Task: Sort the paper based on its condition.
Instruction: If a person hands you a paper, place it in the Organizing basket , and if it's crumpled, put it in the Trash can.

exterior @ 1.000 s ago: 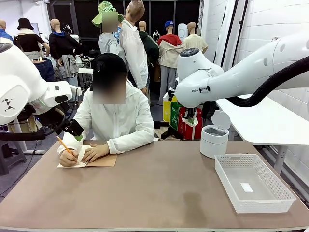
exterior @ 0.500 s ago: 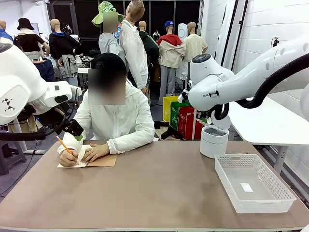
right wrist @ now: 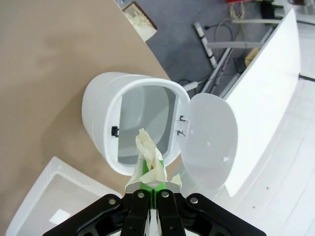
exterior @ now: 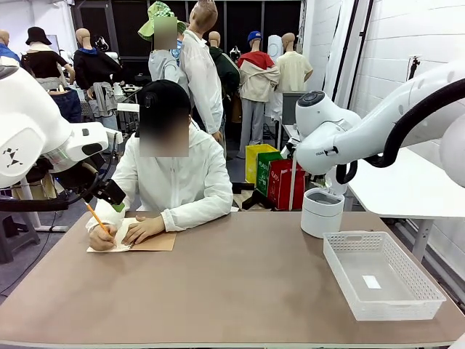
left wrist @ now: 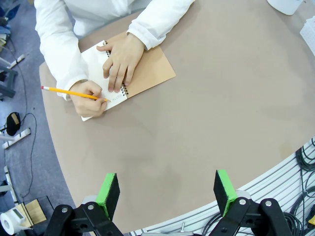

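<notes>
Paper (right wrist: 146, 147) in clenched right claw (right wrist: 153, 183) over bin (right wrist: 106, 142) rim; left claw (left wrist: 167, 189) wide above table (left wrist: 206, 113) edge.

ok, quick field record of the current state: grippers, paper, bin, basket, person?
left gripper: open, empty, above bare table
right gripper: shut on crumpled paper scrap
paper scrap: lined up with the bin's open mouth, not yet released
bin: white, lid flipped open
basket: white, beside bin; small white rectangle on its floor
person's hand: writing in notebook with pencil
</notes>
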